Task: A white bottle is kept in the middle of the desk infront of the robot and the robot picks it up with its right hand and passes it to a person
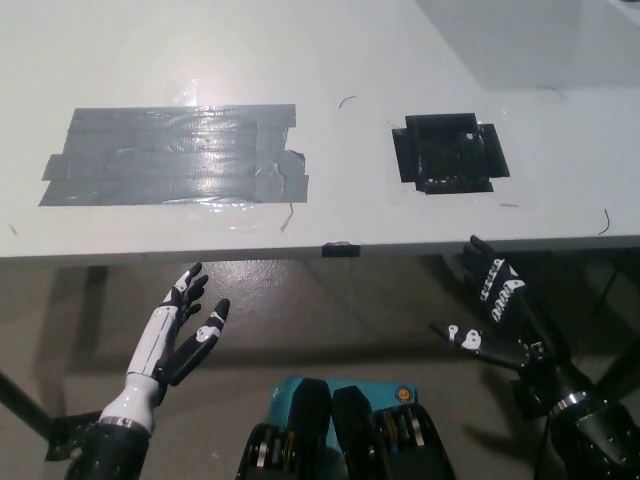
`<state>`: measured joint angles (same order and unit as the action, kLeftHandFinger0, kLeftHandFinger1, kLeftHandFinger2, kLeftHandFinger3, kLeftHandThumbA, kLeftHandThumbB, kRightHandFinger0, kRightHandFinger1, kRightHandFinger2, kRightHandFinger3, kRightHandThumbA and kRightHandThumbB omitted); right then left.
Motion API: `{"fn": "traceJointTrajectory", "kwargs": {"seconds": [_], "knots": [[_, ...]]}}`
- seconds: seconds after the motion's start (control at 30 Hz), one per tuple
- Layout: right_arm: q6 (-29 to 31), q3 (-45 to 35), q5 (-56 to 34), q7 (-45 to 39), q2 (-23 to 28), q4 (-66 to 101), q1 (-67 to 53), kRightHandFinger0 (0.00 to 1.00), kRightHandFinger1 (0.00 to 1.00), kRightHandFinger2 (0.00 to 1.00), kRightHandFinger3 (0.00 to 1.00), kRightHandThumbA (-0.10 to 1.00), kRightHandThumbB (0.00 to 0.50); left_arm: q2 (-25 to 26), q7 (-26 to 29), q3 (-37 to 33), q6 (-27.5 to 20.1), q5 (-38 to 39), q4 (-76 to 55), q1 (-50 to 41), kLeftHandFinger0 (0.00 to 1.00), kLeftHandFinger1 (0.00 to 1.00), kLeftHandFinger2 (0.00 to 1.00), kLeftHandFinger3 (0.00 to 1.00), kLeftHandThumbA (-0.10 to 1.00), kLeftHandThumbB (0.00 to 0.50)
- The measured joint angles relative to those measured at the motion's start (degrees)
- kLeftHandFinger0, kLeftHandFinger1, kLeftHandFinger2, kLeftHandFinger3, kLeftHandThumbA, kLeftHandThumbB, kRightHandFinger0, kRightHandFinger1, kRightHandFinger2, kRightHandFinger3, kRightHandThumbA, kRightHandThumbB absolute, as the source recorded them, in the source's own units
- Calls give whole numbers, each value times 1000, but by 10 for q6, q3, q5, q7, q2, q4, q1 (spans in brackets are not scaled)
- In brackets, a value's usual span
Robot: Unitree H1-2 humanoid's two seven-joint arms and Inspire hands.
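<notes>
No white bottle anywhere on the white desk point(330, 60); location unknown. Black right hand point(497, 310) at 4 o'clock, below desk edge, fingers spread, empty. White left hand point(183, 330) rests at 8 o'clock, likewise spread. Reaching now seems pointless; wait for bottle.

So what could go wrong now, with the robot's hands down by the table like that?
No white bottle shows anywhere on the table, so there may be nothing to pick up. The black right hand hangs open just below the table's front edge; lifted straight up, it might bump that edge. The grey tape patch looks wrinkled, so something slid across it could snag. The white left hand rests open, lower left, out of the way.
</notes>
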<state>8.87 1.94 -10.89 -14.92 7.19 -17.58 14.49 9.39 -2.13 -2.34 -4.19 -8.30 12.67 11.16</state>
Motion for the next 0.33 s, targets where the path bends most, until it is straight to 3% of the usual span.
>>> {"fn": "traceJointTrajectory", "kwargs": {"seconds": [0.33], "knots": [[1, 0, 4, -2, 0, 0, -1, 1000, 1000, 1000, 1000, 874, 443, 0, 0, 0, 0, -3, -1, -1, 1000, 1000, 1000, 1000, 555, 0]]}}
